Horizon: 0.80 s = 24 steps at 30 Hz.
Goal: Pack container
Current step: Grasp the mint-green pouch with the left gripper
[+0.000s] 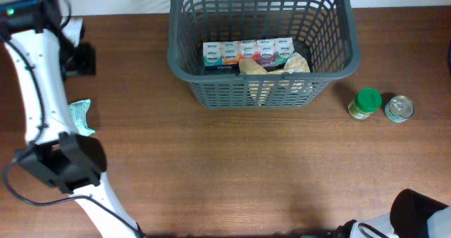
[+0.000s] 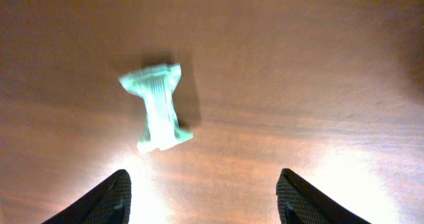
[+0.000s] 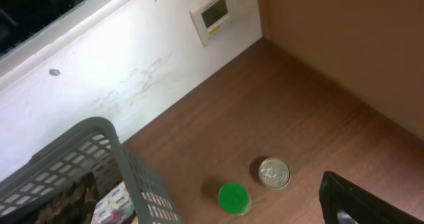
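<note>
**Asker:** What takes up most of the view?

**Describer:** A brown wooden table [image 1: 232, 174]. At its far edge, near the centre, stands the container [image 1: 232, 94], a dark grey lattice basket. Inside it are a row of small cartons [image 1: 248, 52] and some tan wrapped items [image 1: 276, 67].

**Asker:** And the arms?

**Describer:** The white left arm [image 1: 39, 90] runs along the table's left side. The left gripper [image 2: 205, 199] hangs above the wood with its fingers partly open, holding nothing. The right gripper [image 3: 344, 199] is open.

**Asker:** What lies loose?

**Describer:** Right of the basket, a green-lidded jar [image 1: 366, 103] stands just beside a tin can [image 1: 399, 108]. Well to the left lies a crumpled pale green packet [image 2: 158, 107].

**Asker:** What step seems in hand?

**Describer:** Probably picking up the packet. It lies slanted, ahead of the open fingers and towards the left one. The gripper should move forward, turn to span the packet's narrow waist, go down to the wood and close gently, since the wrapper looks soft.
</note>
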### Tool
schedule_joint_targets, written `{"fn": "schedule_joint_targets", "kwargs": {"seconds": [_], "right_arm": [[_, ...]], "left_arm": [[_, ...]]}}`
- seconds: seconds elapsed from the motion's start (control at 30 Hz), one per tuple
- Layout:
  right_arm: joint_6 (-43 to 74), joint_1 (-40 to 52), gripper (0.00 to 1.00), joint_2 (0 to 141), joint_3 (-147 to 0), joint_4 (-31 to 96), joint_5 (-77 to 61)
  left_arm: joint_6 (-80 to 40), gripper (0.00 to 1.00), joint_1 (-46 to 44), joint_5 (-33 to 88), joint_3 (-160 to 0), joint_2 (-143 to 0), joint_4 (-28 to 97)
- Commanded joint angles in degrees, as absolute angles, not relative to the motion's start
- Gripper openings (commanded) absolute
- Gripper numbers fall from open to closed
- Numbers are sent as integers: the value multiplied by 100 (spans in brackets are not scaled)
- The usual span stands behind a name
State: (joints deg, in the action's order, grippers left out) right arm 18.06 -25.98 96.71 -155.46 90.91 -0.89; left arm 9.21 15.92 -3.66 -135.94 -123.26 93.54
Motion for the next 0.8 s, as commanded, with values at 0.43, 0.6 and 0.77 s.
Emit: {"fn": "schedule_joint_targets", "kwargs": {"seconds": [0.43,0.6,0.77], "right_arm": [[1850,-2644,99,9692,-15563,9074,-58],[1850,-2644,99,9692,-15563,9074,-58],[1850,-2644,99,9692,-15563,9074,-58]], "left_arm": [[1378,68,2707,320,-10457,-12385,6751],[1372,68,2707,-43,-10090,-12385,6383],[1291,68,2722,-91,-9736,-12385,5988]]}}
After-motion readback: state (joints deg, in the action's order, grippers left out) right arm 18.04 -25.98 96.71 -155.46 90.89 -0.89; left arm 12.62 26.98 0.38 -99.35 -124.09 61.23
